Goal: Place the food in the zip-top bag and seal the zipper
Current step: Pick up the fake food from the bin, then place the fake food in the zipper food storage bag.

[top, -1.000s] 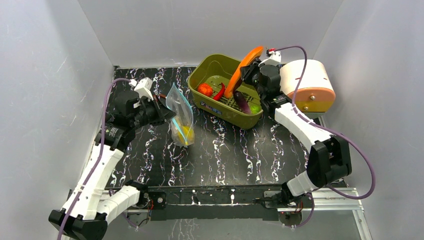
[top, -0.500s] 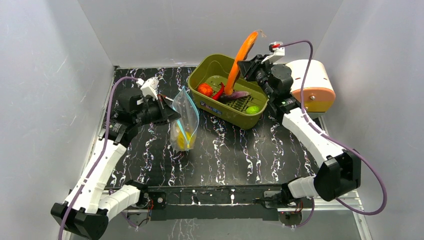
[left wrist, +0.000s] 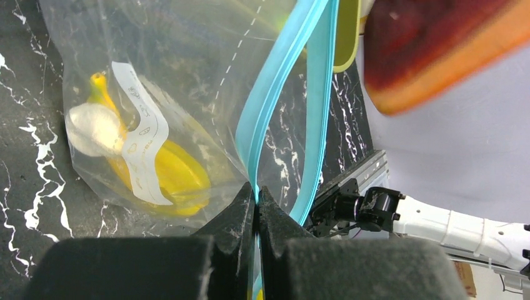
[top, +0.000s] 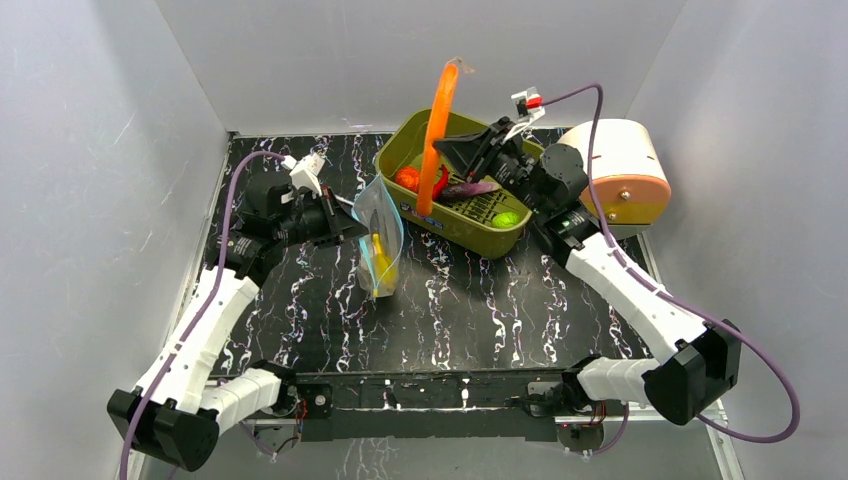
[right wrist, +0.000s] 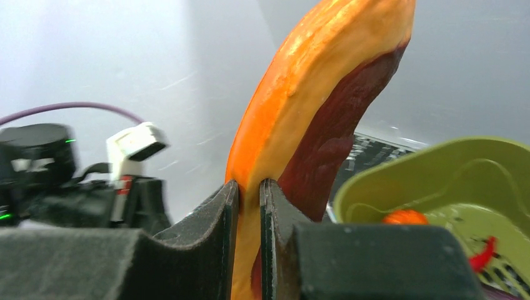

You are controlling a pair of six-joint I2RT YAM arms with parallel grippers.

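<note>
L end effector [left wrist: 256,199] pinches zip-top bag [left wrist: 187,75] by its zipper [left wrist: 294,94], banana [left wrist: 169,178] inside; R end effector [right wrist: 249,187] clamps flat orange-edged thing [right wrist: 312,94] upright over green tub [top: 455,228].

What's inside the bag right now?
A yellow banana low in the bag, a white label over it. The label and the left pincer hide part; a pale, roundish thing shows beside the banana.
</note>
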